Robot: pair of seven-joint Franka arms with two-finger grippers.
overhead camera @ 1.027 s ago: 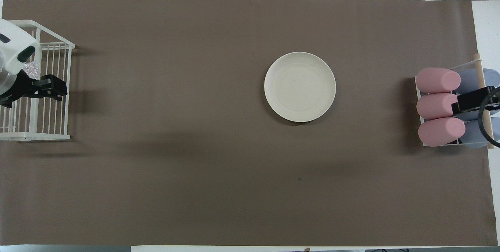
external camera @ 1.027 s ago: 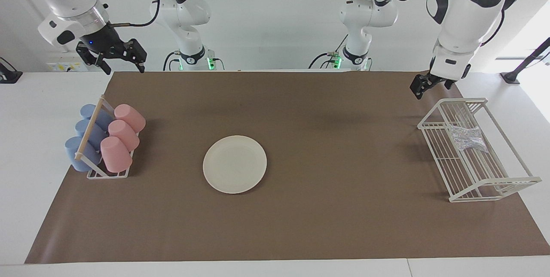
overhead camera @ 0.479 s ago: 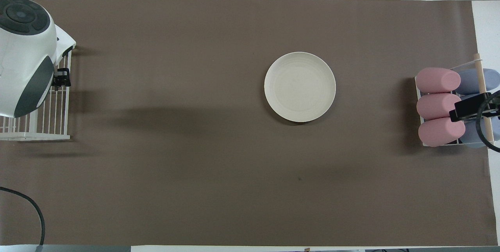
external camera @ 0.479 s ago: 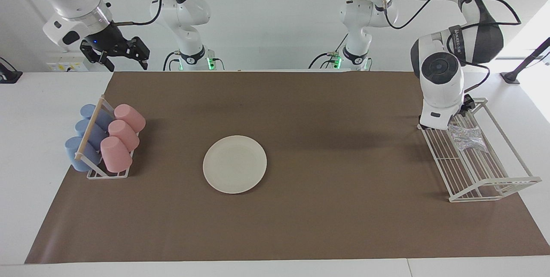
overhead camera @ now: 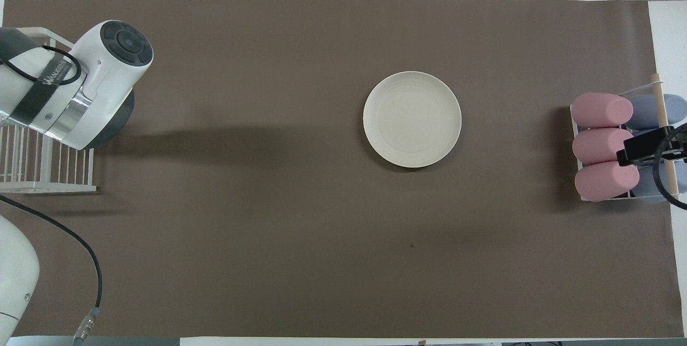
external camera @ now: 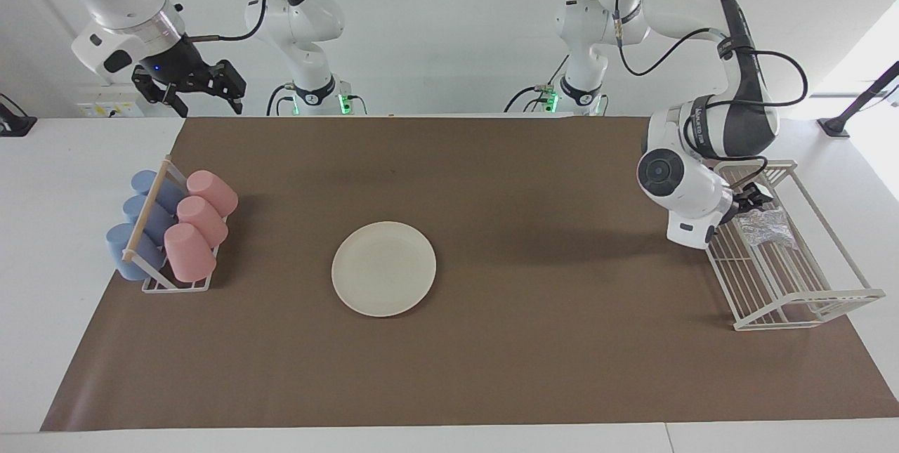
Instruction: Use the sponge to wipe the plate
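The crinkled, shiny sponge (external camera: 764,225) lies in the white wire rack (external camera: 808,298) beside the open left gripper (external camera: 750,198); right gripper (external camera: 188,88) open.

The black band (overhead camera: 40,94) on the white left arm's (overhead camera: 107,75) wrist carries pale lettering (not fully legible); nothing else reads.

Sponge (external camera: 764,222) in rack (external camera: 808,298); plate (external camera: 383,268) mid-table, near cups (external camera: 186,228).

Bare mat rings the plate (external camera: 383,268); cup rack (external camera: 168,235) and wire rack (external camera: 786,256) flank the ends.
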